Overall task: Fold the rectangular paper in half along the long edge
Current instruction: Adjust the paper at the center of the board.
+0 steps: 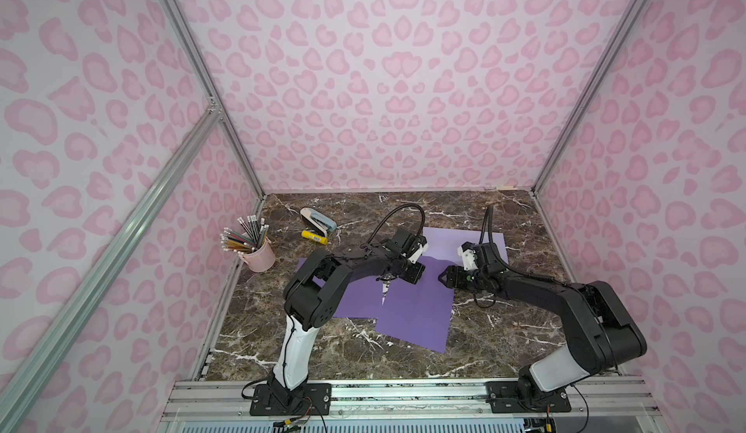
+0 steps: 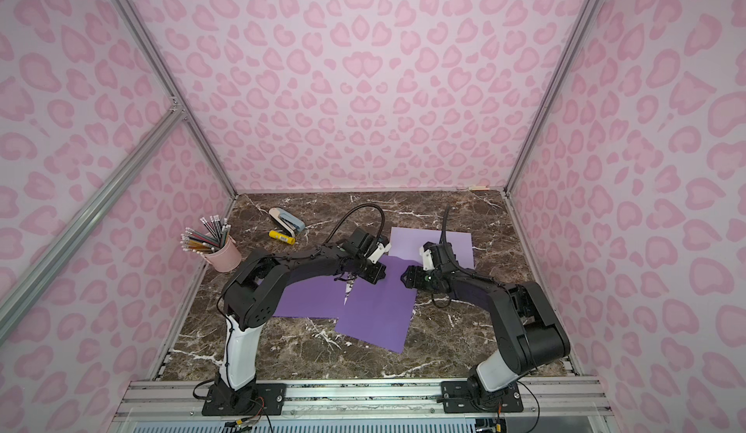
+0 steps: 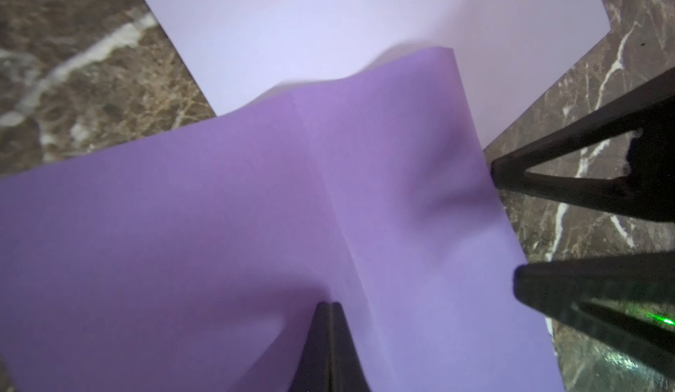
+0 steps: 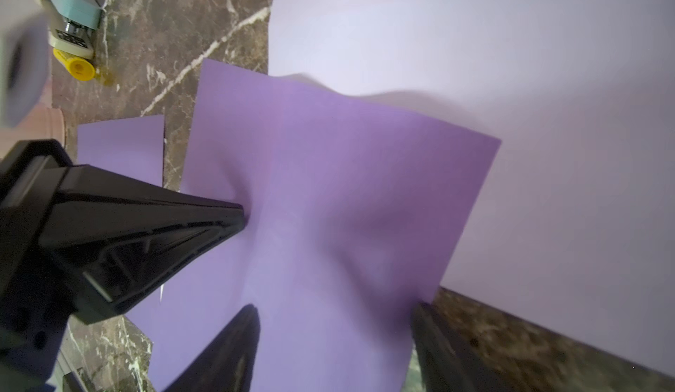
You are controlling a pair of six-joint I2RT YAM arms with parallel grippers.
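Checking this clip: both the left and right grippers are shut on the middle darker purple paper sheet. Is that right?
Only partly. The left gripper is shut on the middle darker purple paper sheet, but the right gripper is open: the right wrist view shows its fingers spread apart at the sheet's edge.

- The paper [image 1: 415, 314] is a plain purple rectangular sheet, lying lower centre in both top views, where the paper [image 2: 379, 314] sits askew on the dark marbled tabletop [image 1: 323, 354].
- One corner points toward the bottom of the frame.
- It lies open, not folded over; in the left wrist view the paper [image 3: 219, 225] shows a faint straight crease down its middle.
- The far end is raised and wavy, casting a shadow beneath; in the right wrist view the paper [image 4: 347, 189] is dimpled there.
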